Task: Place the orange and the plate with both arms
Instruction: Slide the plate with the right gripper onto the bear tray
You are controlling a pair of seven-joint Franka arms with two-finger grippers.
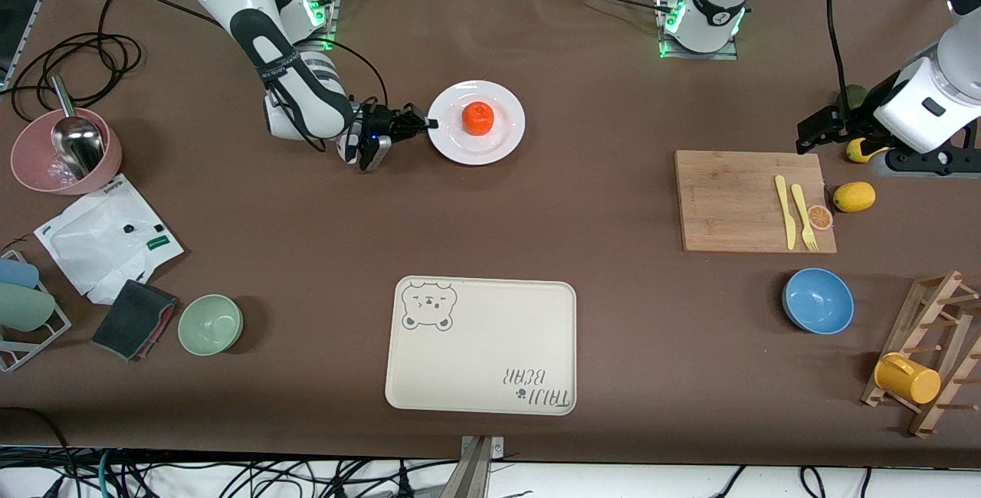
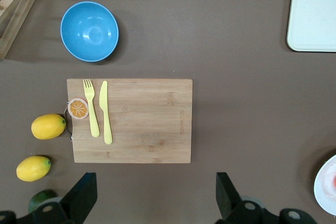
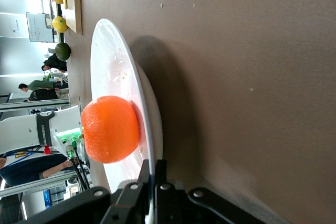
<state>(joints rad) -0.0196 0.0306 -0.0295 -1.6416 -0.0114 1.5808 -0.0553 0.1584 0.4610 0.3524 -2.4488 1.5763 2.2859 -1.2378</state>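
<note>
The white plate [image 1: 502,103] lies on the brown table between the two arm bases, with the orange [image 1: 478,118] on its middle. My right gripper [image 1: 431,123] is shut on the plate's rim at the side toward the right arm's end of the table. In the right wrist view the fingers [image 3: 157,174] pinch the thin rim of the plate [image 3: 113,72], and the orange [image 3: 109,128] sits just past them. My left gripper [image 1: 816,130] is open and empty, over bare table beside the cutting board; the left wrist view shows it the same way [image 2: 153,198].
A wooden cutting board [image 1: 736,203] carries a yellow knife, a fork and an orange slice disc [image 1: 820,217]. Lemons [image 1: 854,196] lie beside it. The beige bear tray [image 1: 481,345] lies nearest the camera. There are also a blue bowl [image 1: 818,300], a green bowl [image 1: 210,324] and a pink bowl [image 1: 46,168].
</note>
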